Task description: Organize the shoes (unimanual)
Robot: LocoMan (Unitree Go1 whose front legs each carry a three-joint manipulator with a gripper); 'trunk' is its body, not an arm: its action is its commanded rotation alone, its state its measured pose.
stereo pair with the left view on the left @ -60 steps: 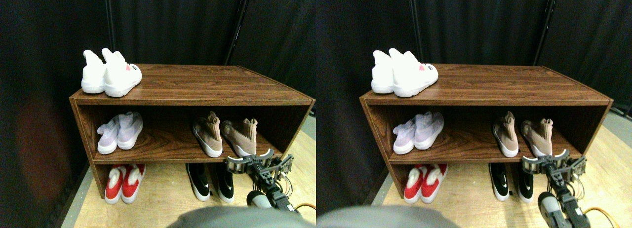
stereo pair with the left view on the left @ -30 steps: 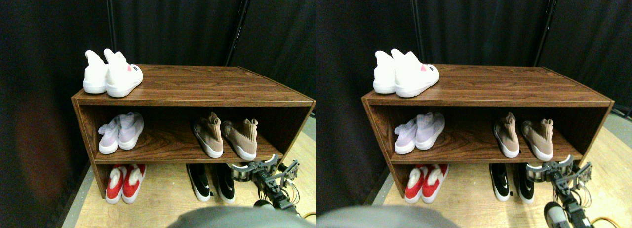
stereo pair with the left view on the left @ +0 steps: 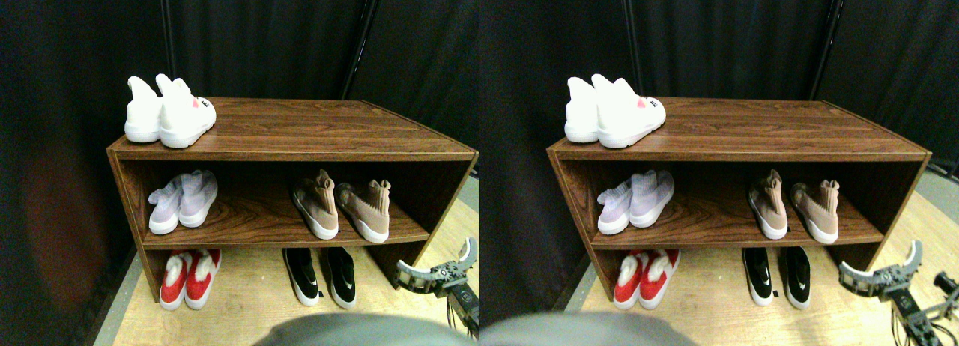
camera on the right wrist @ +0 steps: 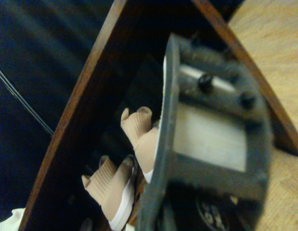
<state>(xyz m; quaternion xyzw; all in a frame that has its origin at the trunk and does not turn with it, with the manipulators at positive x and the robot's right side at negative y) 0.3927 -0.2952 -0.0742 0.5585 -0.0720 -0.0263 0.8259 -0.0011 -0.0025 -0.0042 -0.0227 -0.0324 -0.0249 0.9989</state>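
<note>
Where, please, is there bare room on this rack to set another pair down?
The top board is bare right of the white pair. The middle shelf has a gap between the lilac pair and tan pair. Its right end has a little room.

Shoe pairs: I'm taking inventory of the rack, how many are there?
5: white pair on top, lavender pair and tan pair on the middle shelf, red pair and black pair on the floor underneath.

I see overhead light glaring on the white high-top sneakers; the black curtain backdrop stays dim. My wrist view is blurred, its dark jaw frame out of focus.
</note>
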